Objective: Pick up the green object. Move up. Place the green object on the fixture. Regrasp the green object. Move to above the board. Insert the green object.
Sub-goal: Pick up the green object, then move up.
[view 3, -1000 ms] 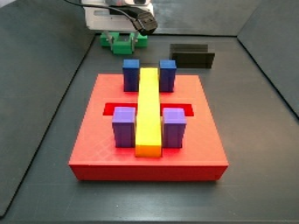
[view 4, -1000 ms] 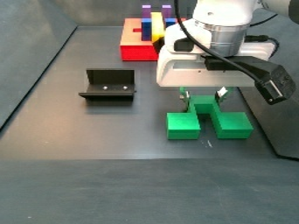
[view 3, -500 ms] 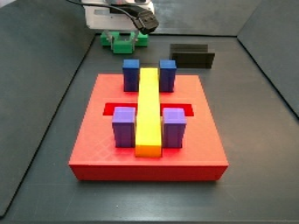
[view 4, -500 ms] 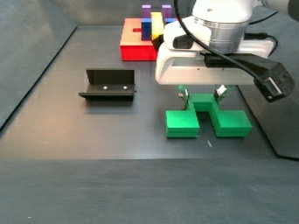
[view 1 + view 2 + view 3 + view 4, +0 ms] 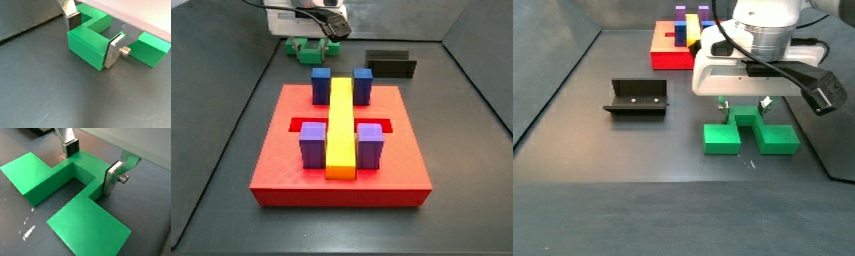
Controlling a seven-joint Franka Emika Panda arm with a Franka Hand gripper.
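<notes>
Side views show the dark worktop with the red board on it, carrying a yellow bar and blue and purple posts; its recesses look unfilled. Well apart from the board stands the black fixture, bare, nothing on it. The green object lies flat on the worktop near the back wall, far from the board. The pincer is down over it; in both wrist views the silver fingers straddle the raised centre of the piece, one plate on each side. Jaws are apart enough to take the centre block; the pads already press on it. Judgement: task is at its first step, the pick; the piece is not lifted. Left to do: lift, set on fixture, regrasp, carry over board, insert. No brand, label or writing readable in any view.
</notes>
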